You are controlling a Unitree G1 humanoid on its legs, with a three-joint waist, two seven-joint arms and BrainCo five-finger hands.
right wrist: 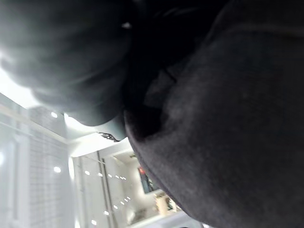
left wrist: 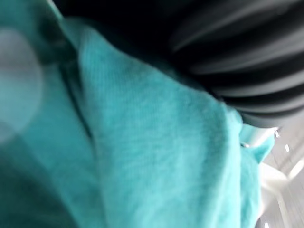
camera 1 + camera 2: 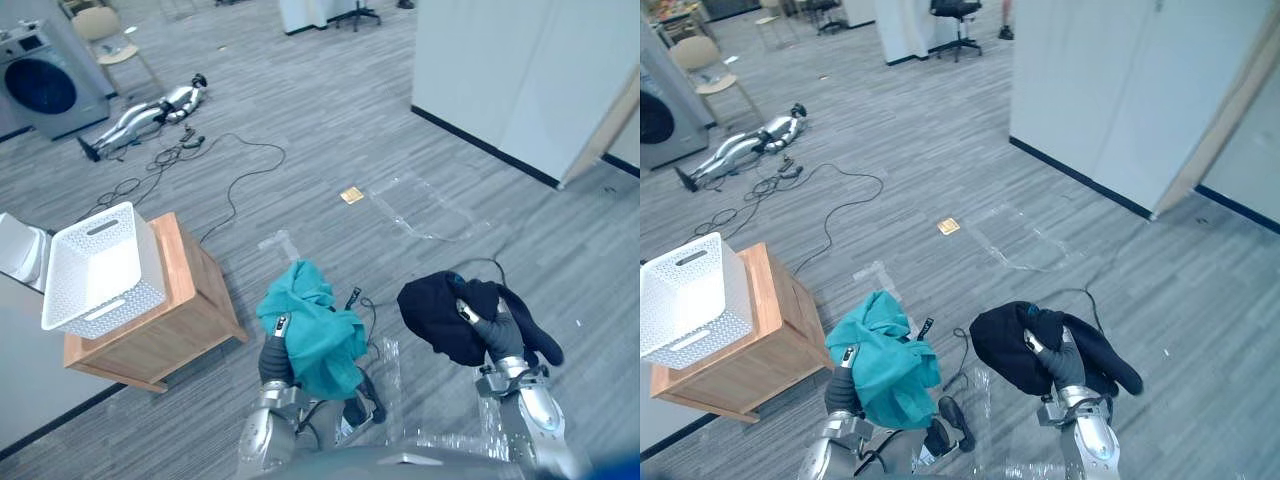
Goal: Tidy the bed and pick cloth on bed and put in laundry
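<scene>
Carrying stage: the left hand [image 3: 281, 323] grips a bunched teal cloth [image 3: 320, 335] and the right hand [image 3: 466, 312] a black garment [image 3: 435, 315], both held above the floor. Next, I reckon, comes turning left to drop them into the white laundry basket [image 3: 70, 300] on the wooden side table [image 3: 195, 300].

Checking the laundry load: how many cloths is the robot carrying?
2: a teal cloth held in the left hand, and a black cloth held in the right hand. More could be hidden under them.
</scene>
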